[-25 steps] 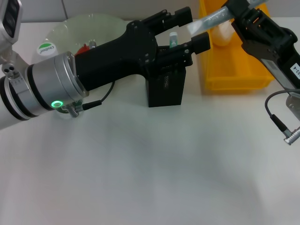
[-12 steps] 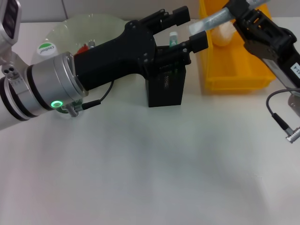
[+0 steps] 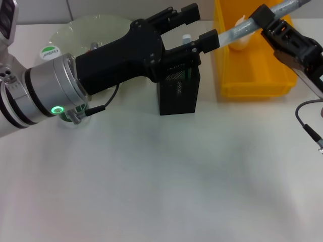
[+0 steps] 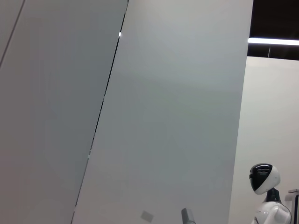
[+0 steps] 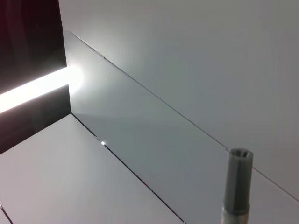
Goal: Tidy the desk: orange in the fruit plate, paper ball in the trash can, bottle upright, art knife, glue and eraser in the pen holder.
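1. head view: since the earlier frame the left gripper (image 3: 194,27) has stayed almost still, fingers spread and empty, above the pen holder (image 3: 178,89); the right gripper (image 3: 262,19) has been drawn back, clamped on a grey art knife (image 3: 255,23) over the yellow bin (image 3: 252,85). the fruit plate (image 3: 86,30) lies behind the left arm on the white desk (image 3: 166,176).
2. left wrist view: grey wall panels and a distant white robot (image 4: 266,196) are seen.
3. right wrist view: the knife's end (image 5: 237,186) is seen against wall panels.

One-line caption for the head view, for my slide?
Left gripper open above the black pen holder; right gripper holds a grey tool over the yellow bin.
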